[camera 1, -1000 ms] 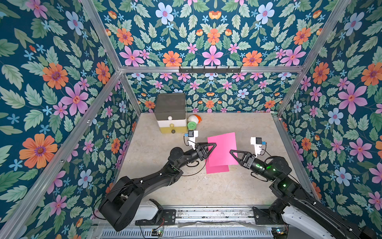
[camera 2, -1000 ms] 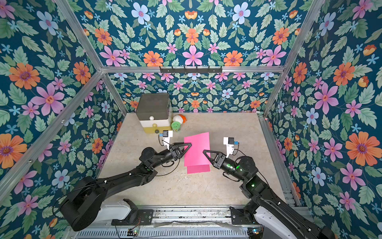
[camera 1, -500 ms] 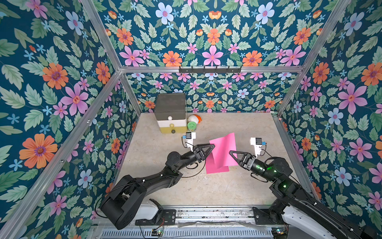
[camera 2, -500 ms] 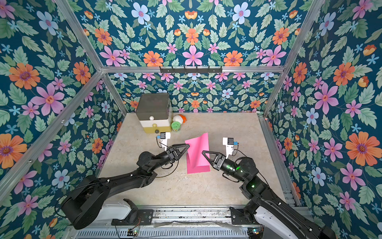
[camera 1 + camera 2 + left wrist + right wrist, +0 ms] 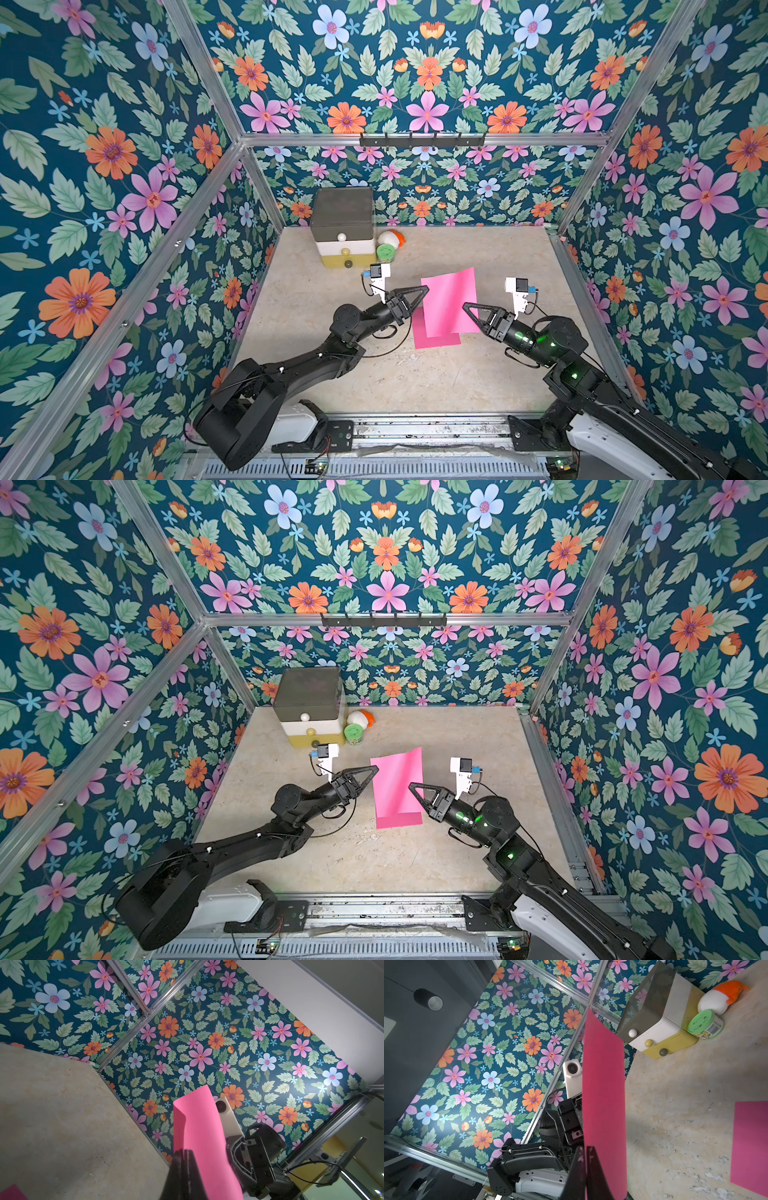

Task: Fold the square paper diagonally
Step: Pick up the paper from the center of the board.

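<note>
While both arms reach in from the near side of the table (image 5: 374,374), you have the square pink paper (image 5: 449,303) lifted clear of the surface. It hangs between the arms, standing roughly on edge with a soft curl rather than lying flat.

Your left gripper (image 5: 424,289) has its jaws closed on the sheet's left edge, close to the far left corner. In the left wrist view the dark fingertips are pinched together, with the paper (image 5: 197,1126) extending away from them.

Your right gripper (image 5: 465,305) is also clamped tight, on the opposite, right edge, and sits a little nearer to you than the left grip. In the right wrist view the paper (image 5: 604,1084) runs straight out from between its jaws.

So the paper lies between your two hands, and neither arm is nearer to it. The line from one grip to the other crosses the sheet at a slant, from far left to nearer right. The far right and near left corners hang free.

No crease shows, so the fold looks not yet made. As a judgement, the coming move depends on that slant. The corner by your left grip has to travel across to the near right corner, just below your right grip.

A second pink sheet (image 5: 436,341) lies flat on the table beneath, and neither gripper touches it.
</note>
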{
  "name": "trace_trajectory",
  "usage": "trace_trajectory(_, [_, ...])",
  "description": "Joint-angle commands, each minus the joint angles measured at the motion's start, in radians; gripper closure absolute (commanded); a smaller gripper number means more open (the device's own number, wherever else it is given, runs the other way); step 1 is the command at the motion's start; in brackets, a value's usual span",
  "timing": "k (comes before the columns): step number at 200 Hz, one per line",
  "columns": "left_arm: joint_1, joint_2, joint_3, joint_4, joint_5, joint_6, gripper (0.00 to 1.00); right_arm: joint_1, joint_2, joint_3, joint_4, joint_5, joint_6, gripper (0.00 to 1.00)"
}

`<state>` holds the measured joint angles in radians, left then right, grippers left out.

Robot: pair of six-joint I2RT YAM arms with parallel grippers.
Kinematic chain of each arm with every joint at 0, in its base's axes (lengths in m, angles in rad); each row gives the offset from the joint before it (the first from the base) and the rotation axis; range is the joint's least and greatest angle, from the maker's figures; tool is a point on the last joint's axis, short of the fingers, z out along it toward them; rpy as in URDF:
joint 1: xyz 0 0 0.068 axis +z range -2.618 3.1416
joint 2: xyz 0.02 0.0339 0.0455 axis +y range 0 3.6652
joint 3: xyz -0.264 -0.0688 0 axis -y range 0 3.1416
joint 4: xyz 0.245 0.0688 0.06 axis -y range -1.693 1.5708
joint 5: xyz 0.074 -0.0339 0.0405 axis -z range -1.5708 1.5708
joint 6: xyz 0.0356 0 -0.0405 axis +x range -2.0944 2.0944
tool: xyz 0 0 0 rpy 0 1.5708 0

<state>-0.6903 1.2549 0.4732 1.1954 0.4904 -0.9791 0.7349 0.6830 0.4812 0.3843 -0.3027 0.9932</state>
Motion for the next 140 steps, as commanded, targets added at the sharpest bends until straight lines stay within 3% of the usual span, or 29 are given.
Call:
trace_trajectory(1, [-0.001,-0.052,0.009,-0.164,-0.081,0.110,1.00,0.001,0.007,0.026,-0.098,0.076,-0.027,1.00])
trace_trajectory(40, [-0.002,-0.121,0.030,-0.336,-0.148,0.200,1.00,0.005,0.043,0.074,-0.238,0.140,-0.035,0.94])
trace_trajectory(93, [-0.001,-0.131,0.025,-0.324,-0.146,0.200,1.00,0.015,0.048,0.071,-0.265,0.152,-0.029,0.92])
trace_trajectory(119, [-0.002,-0.136,0.021,-0.304,-0.140,0.193,1.00,0.016,0.040,0.052,-0.254,0.153,-0.019,0.83])
trace_trajectory(140, [-0.001,-0.138,0.013,-0.283,-0.137,0.186,1.00,0.016,0.032,0.033,-0.242,0.152,-0.007,0.81])
